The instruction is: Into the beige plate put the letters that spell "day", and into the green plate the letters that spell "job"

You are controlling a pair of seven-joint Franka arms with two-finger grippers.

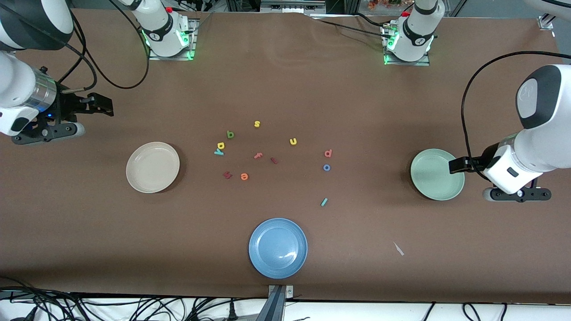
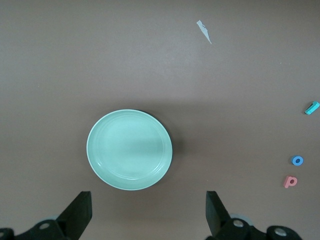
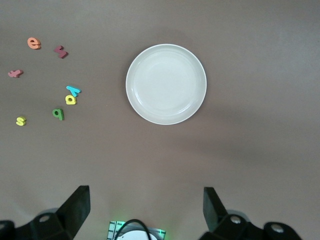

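I am holding my left hand (image 1: 451, 166) in the air over the rim of the green plate (image 1: 435, 185), at the left arm's end of the counter (image 1: 401, 111), fingers (image 2: 80, 212) spread wide and gripping nothing. I am holding my right hand (image 1: 107, 105) in the air over bare counter at the right arm's end, fingers (image 3: 77, 205) likewise wide and gripping nothing. The beige plate (image 1: 152, 167) is sitting nearer to the front camera than the counter beneath that hand, and it is carrying no letters.

The "day" letters are lying between the two plates: the salmon-red letter toward the green one, the yellow letter (image 1: 221, 145) and the teal y-shape (image 1: 218, 152) toward the beige one, the last two touching or nearly so. The "job" letters are lying there too: the green letter toward the beige plate, the blue ring toward the green plate, and the teal bar (image 1: 324, 202) nearer the front camera, apart from both. All six are lying well apart from either hand.

Readable shapes among the remaining letters: a yellow "s" (image 1: 257, 124), a yellow "u" (image 1: 293, 141) and an orange "e" (image 1: 244, 176).
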